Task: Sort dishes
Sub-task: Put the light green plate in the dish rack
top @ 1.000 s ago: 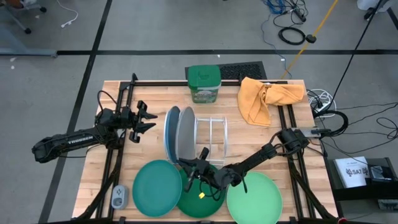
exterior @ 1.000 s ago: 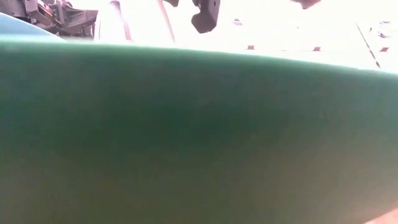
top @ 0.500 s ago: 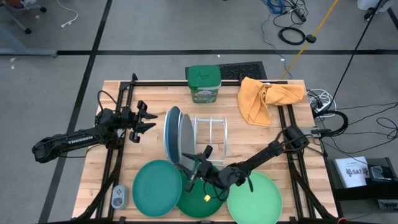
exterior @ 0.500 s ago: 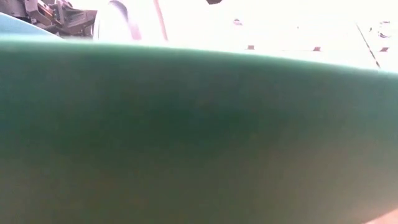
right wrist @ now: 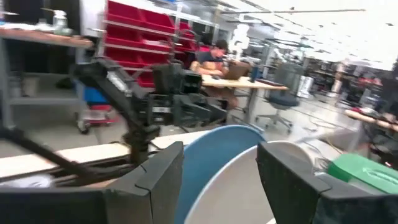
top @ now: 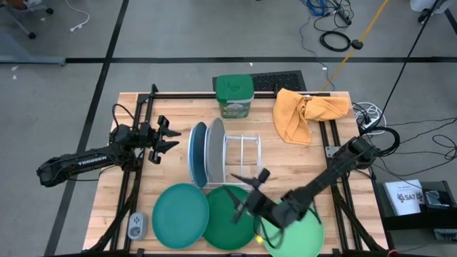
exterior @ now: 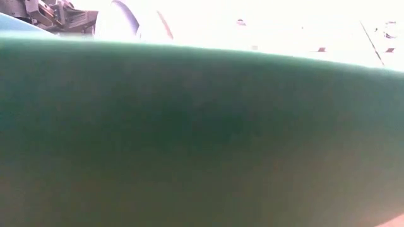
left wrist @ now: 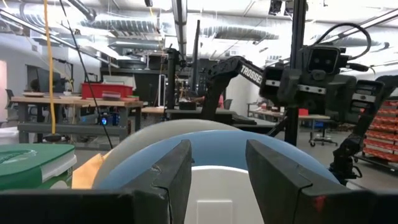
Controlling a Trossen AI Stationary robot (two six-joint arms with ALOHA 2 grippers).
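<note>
The blue plate (top: 197,153) and the grey plate (top: 213,152) stand on edge side by side in the left slots of a white wire rack (top: 244,153). Three plates lie flat along the near edge: teal (top: 178,215), dark green (top: 223,227) and light green (top: 300,234). My right gripper (top: 248,194) hovers open over the dark green plate, just near-right of the rack, holding nothing; its wrist view looks at the blue plate (right wrist: 214,152) and the grey plate (right wrist: 249,186). My left gripper (top: 168,135) waits open, left of the blue plate (left wrist: 217,144).
A green lidded tub (top: 233,96) and an orange cloth (top: 305,113) sit at the far edge. A small grey device (top: 136,225) lies at the near left corner. The dark green plate (exterior: 202,139) fills the low view. The rack's right slots hold nothing.
My right gripper has drawn back from the grey plate's near edge, rising and moving toward the table's right edge. The grey plate stays standing in the rack beside the blue one.
</note>
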